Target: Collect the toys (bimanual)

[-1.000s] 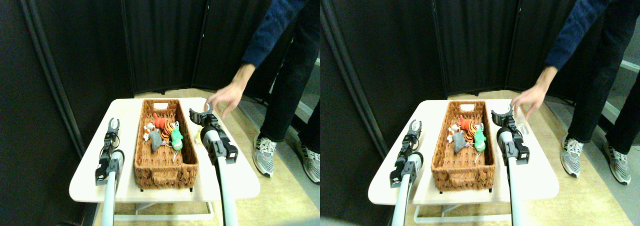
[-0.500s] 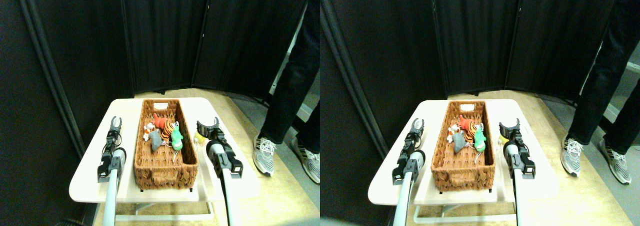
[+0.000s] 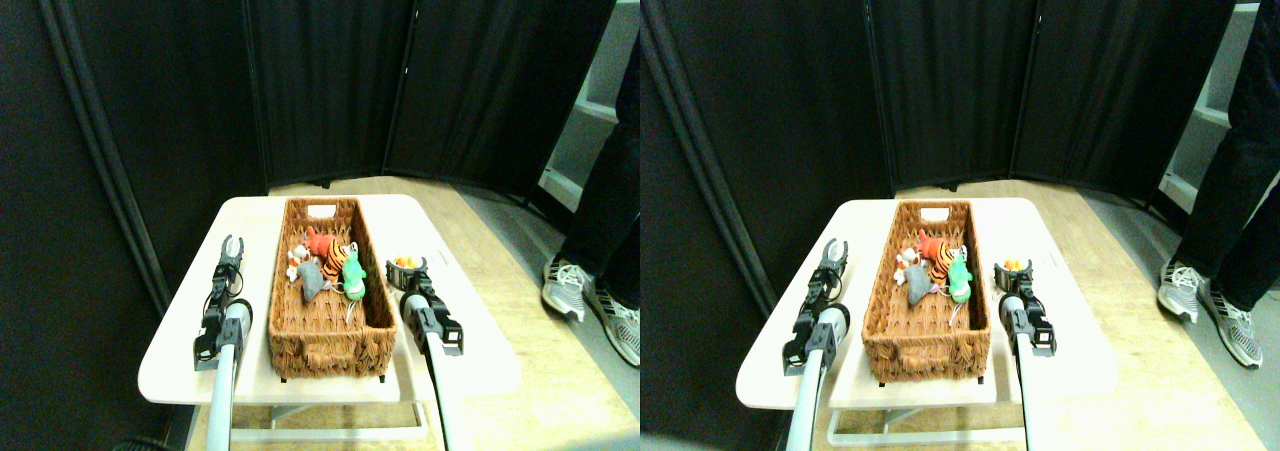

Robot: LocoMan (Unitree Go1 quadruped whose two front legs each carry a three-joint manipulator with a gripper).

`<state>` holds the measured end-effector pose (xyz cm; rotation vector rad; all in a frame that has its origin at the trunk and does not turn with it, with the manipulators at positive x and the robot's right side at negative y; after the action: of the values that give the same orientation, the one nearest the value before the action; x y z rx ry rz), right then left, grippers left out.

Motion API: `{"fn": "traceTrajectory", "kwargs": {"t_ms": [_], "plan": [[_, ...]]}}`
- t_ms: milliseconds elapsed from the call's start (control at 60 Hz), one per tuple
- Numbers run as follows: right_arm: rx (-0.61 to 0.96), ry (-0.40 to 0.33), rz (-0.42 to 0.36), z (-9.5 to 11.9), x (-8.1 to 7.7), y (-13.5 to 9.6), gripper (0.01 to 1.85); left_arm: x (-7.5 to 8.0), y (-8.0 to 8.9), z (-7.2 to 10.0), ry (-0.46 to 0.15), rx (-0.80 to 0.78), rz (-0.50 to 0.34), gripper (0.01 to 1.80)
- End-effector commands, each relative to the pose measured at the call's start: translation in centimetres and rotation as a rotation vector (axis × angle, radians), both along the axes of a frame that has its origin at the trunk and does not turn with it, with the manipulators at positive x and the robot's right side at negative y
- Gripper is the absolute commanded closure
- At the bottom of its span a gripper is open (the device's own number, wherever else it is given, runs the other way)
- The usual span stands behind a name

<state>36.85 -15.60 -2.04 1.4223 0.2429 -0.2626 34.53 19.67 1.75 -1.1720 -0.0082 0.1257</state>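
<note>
Pale table [image 3: 180, 356] carries a long wicker basket [image 3: 325, 326] set lengthwise down its centre. Toys sit in the basket's far half: red one [image 3: 318, 241], tiger-striped one [image 3: 335, 259], grey one [image 3: 311, 281], green one [image 3: 353, 277], a white spotted one [image 3: 295, 266] at the basket's 9 o'clock wall. One more orange-yellow toy [image 3: 405, 263] lies on the table at the basket's 3 o'clock. Left gripper [image 3: 230, 247] stands at the basket's 9 o'clock, arm stretched toward 12, jaws spread in a narrow fork, empty. Right gripper [image 3: 407, 269] points toward 12, jaws parted to either side of the orange-yellow toy; whether they touch it cannot be told. Person's shoe [image 3: 565, 286] on the floor at 3 o'clock.
</note>
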Motion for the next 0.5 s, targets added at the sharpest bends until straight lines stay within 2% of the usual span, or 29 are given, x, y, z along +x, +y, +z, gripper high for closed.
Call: {"fn": "traceTrajectory", "kwargs": {"t_ms": [17,183,283,333,383,400,450,500], "plan": [[-0.014,0.004,-0.033,-0.1,0.7,0.0,1.21,0.0,0.1,0.6,-0.029,-0.013,0.005,1.74],[-0.011,0.033,-0.054,-0.8,1.4,-0.4,1.20,0.0,0.2,0.5,-0.035,-0.009,0.005,1.74],[-0.005,0.059,-0.095,-1.3,1.8,-0.6,1.23,0.2,0.2,0.4,-0.034,0.000,-0.006,1.73],[-0.008,0.070,-0.121,-1.3,1.7,-0.6,1.34,0.2,0.1,0.5,-0.029,-0.008,0.004,1.73],[-0.030,0.080,-0.135,-1.0,1.7,-0.6,1.61,0.3,0.0,0.5,-0.028,-0.017,0.010,1.74],[-0.030,0.080,-0.135,-1.0,1.7,-0.6,1.61,0.3,0.0,0.5,-0.028,-0.017,0.010,1.74],[-0.045,0.076,-0.158,-0.7,1.7,-0.5,1.80,0.4,0.0,0.5,-0.028,-0.019,0.009,1.74],[-0.047,0.072,-0.192,-0.5,1.8,-0.5,1.82,0.5,-0.1,0.5,-0.029,-0.022,0.009,1.74]]}}
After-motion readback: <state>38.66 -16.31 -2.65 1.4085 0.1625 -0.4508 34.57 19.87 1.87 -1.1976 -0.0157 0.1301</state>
